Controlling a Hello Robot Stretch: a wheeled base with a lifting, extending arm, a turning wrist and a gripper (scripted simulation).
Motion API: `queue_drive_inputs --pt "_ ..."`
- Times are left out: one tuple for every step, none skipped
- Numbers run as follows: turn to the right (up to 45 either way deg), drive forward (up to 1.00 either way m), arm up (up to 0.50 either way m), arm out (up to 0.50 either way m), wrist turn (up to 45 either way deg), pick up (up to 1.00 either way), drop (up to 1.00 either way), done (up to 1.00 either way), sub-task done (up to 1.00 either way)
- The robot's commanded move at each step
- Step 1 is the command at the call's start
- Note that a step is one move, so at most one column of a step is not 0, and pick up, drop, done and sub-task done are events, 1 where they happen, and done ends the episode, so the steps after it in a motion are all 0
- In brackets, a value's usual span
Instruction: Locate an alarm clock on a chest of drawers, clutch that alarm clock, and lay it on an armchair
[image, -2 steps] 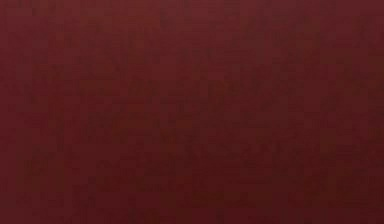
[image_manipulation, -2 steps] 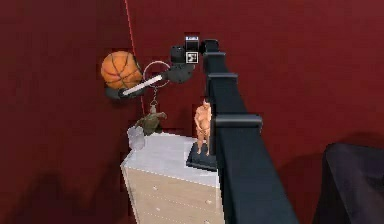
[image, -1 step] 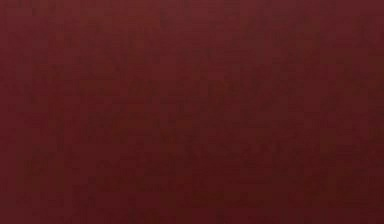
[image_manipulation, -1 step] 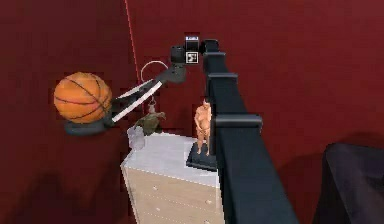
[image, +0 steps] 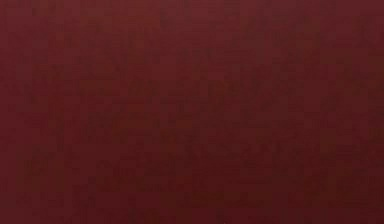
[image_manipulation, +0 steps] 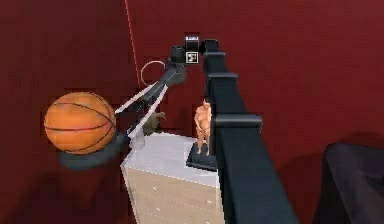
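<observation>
My gripper (image_manipulation: 127, 120) hangs over the chest of drawers (image_manipulation: 170, 185). I cannot tell its finger state, nor whether it holds anything. Small brown blob (image_manipulation: 152, 124) just at its 3 o'clock on the chest top, possibly the alarm clock. Basketball (image_manipulation: 80, 122) at 9. Orange figurine (image_manipulation: 203, 125) farther at 3. Dark armchair (image_manipulation: 350, 185) at 4, well apart. Ahead: red wall (image: 192, 110).

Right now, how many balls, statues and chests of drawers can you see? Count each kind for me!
basketball: 1
statue: 1
chest of drawers: 1
Total: 3
</observation>
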Motion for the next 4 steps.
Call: queue_drive_inputs --pt "0.0 0.00 0.00 -0.42 0.0 0.00 0.00 0.00 0.00" --pt "-45.0 0.00 0.00 0.00 0.0 0.00 0.00 0.00 0.00" --pt "-30.0 0.00 0.00 0.00 0.0 0.00 0.00 0.00 0.00" --pt "0.0 0.30 0.00 0.00 0.0 0.00 0.00 0.00 0.00"
